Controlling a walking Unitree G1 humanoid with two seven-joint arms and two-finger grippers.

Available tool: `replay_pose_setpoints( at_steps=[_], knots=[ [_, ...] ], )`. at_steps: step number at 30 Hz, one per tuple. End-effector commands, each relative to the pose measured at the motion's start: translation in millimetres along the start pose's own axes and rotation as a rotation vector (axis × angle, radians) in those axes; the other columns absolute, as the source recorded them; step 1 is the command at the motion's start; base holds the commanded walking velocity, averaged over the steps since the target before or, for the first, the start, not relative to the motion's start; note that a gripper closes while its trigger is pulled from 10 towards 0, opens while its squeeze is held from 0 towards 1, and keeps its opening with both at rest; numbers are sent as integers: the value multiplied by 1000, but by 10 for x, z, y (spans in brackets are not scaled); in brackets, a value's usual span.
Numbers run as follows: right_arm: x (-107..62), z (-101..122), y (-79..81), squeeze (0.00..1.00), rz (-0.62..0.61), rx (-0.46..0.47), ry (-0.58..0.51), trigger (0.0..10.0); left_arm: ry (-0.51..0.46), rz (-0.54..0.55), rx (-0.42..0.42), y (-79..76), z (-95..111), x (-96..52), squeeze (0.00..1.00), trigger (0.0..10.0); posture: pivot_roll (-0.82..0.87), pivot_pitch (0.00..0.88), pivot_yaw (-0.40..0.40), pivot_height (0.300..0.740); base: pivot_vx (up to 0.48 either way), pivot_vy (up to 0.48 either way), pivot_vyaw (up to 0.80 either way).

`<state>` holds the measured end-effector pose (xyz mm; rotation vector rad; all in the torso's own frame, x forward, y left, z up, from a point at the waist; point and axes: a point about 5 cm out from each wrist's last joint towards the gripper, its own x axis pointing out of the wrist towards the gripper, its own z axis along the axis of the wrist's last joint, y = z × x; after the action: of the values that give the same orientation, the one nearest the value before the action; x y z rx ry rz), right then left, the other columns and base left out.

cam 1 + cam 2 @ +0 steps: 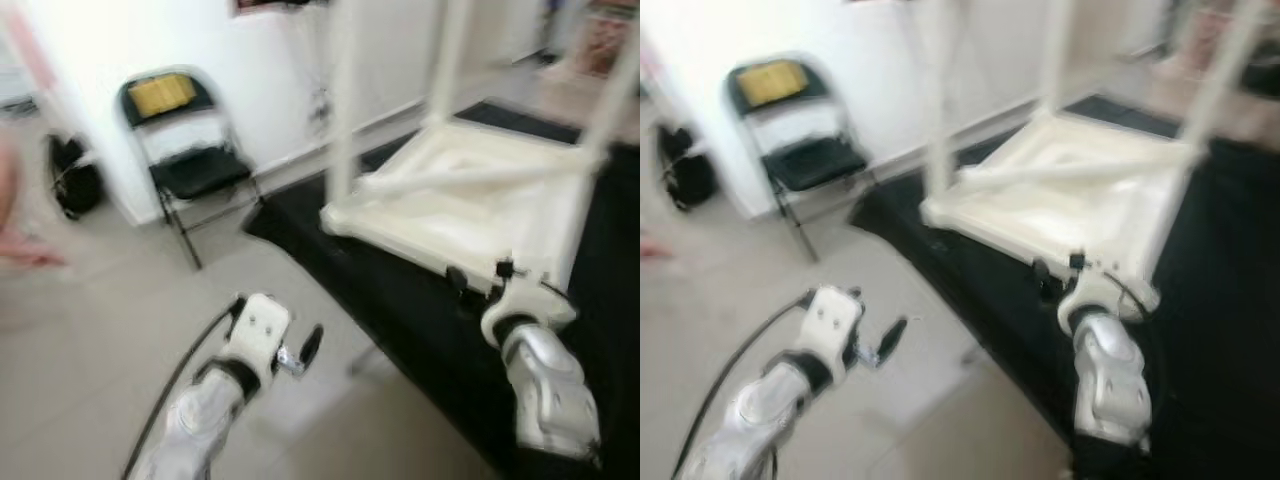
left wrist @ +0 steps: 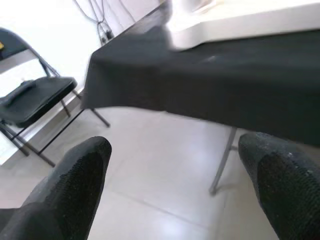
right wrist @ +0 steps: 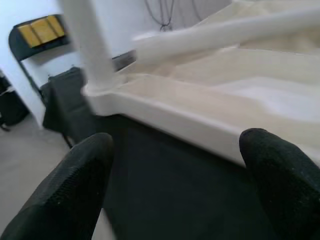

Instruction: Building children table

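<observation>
A white children's table (image 1: 470,190) lies upside down on a black-covered table (image 1: 400,310), with its legs (image 1: 343,110) pointing up. A loose white bar (image 1: 470,178) rests across its underside. My right gripper (image 1: 480,275) is open just before the white table's near rim (image 3: 200,125), its fingers (image 3: 280,175) spread wide and holding nothing. My left gripper (image 1: 300,350) hangs open over the floor to the left of the black table, and nothing sits between its fingers (image 2: 75,180). The head views are blurred.
A black folding chair (image 1: 190,150) with a yellow pad on its backrest stands by the white wall. A black bag (image 1: 72,178) sits on the floor to its left. Cables (image 1: 318,100) hang down the wall. A blurred part of a person (image 1: 15,240) shows at the far left.
</observation>
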<state>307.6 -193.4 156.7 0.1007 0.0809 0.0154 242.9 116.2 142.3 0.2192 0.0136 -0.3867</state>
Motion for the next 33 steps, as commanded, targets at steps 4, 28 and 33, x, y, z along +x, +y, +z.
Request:
replay_pose_setpoints(
  at_steps=[4, 28, 33],
  knots=[
    [-53, -51, -178, 0, -69, -2, 12, 10000, -12, -31, -24, -63, 12, 28, 0, 10000, -73, 97, -43, 740, 0, 476, 0],
    [-58, -206, -28, 0, -39, 15, 58, 10000, -35, -27, -20, -16, -46, 14, 0, 10000, -68, 85, -43, 740, 0, 20, -457],
    [-115, -297, 163, 0, 18, 40, 53, 10000, -18, -6, -49, 14, -111, -7, 0, 10000, -64, 79, -43, 740, 0, 0, -800]
  ],
)
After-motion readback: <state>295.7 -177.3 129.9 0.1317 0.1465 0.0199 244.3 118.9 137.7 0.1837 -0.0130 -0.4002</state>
